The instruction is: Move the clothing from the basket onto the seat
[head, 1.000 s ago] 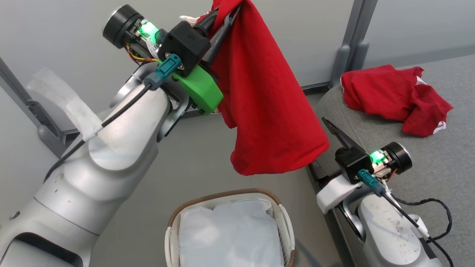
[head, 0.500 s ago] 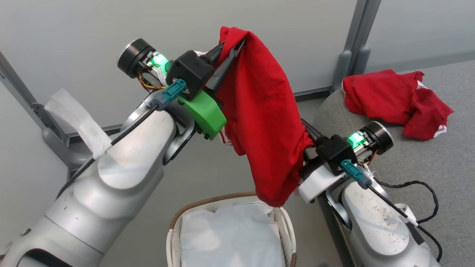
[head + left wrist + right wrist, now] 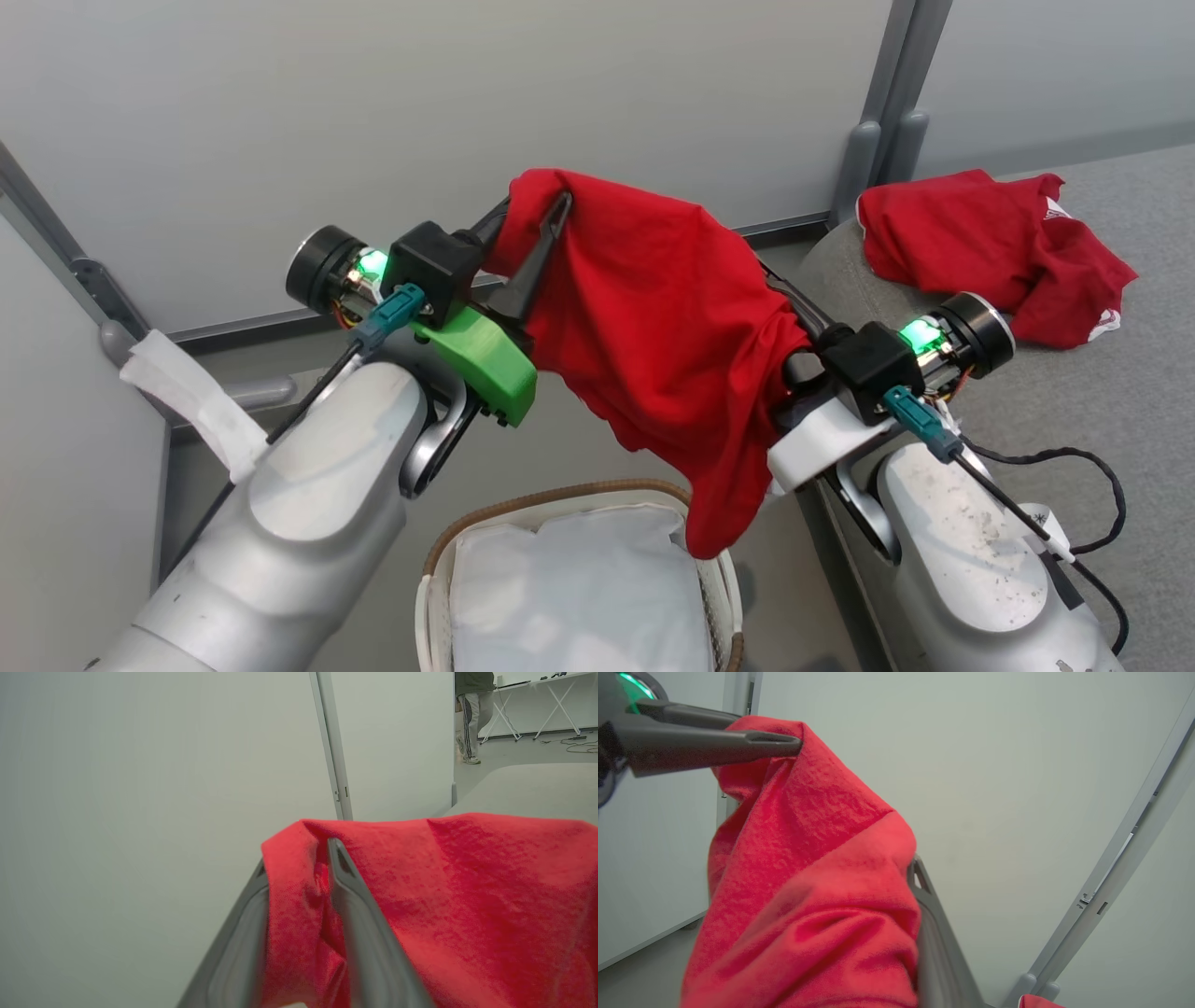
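One bright red soft fabric garment [image 3: 653, 317] hangs in the air, stretched between the two arms. Its lowest fold dangles at the far right rim of the oval cream-white perforated plastic basket [image 3: 560, 492] with a brown woven rim. Whether the fold touches that rim I cannot tell.

The left gripper [image 3: 534, 203] has its jaws narrow but opening, with a bunched corner of this garment loose between them. In the left wrist view a fold of cloth lies loosely between its two long dark fingers [image 3: 359, 914].

The right gripper [image 3: 780, 289] reaches into the other end of the cloth. In the right wrist view one dark finger runs along the edge of the fabric and the other is buried under it. I cannot tell whether those jaws grip the cloth or only carry its drape.

A second bright red garment [image 3: 980, 243], with white trim at its edges, lies crumpled on the large grey fabric-upholstered seat [image 3: 1120, 392]. It is near the seat's rounded corner and well apart from the basket.

Inside the basket lies the white fabric liner [image 3: 579, 588].

A green plastic part [image 3: 476, 359] sits on the left wrist just below the fingers. Behind the arms stand pale grey wall panels [image 3: 373, 112] joined by a grey metal post [image 3: 882, 112]. Far off in the left wrist view, a person [image 3: 472, 714] in striped trousers stands on the floor.
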`<state>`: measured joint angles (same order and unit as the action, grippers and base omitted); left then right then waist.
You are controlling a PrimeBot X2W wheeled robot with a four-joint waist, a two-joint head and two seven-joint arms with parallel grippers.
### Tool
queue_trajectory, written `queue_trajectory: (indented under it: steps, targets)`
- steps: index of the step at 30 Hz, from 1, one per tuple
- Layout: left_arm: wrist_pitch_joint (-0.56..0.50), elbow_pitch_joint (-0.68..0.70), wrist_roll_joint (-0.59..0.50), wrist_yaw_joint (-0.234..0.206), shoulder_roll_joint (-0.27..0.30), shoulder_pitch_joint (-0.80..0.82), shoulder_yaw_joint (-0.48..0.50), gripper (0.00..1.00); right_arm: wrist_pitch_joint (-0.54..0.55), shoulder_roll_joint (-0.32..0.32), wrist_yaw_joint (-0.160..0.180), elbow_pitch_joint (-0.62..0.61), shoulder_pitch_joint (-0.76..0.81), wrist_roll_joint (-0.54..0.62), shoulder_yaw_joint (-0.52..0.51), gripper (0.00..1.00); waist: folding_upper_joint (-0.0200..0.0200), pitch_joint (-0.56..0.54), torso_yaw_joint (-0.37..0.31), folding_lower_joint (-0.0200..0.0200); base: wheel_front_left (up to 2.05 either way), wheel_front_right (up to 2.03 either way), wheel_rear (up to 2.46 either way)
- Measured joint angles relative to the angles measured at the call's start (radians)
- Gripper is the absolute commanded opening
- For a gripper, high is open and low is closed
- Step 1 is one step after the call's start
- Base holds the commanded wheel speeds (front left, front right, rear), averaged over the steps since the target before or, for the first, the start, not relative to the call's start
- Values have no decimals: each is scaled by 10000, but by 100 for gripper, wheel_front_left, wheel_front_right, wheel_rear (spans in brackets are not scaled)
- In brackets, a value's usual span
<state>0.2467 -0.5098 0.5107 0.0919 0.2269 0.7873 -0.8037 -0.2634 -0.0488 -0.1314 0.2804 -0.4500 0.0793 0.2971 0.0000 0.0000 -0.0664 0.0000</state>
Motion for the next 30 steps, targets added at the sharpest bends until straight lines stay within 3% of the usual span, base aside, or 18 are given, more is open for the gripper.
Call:
queue_trajectory:
  steps: [13, 30]
  targets:
    - [155, -88, -167, -211, -635, -2378, 986, 100, 0, -130, 0, -378, -35, 372, -1348, 0, 0, 102, -54, 0, 0, 0, 0]
    - [157, -4, -1085, 236, -1551, -4775, 2556, 100, 0, -167, 0, -512, 505, 504, -2169, 0, 0, 287, -370, 0, 0, 0, 0]
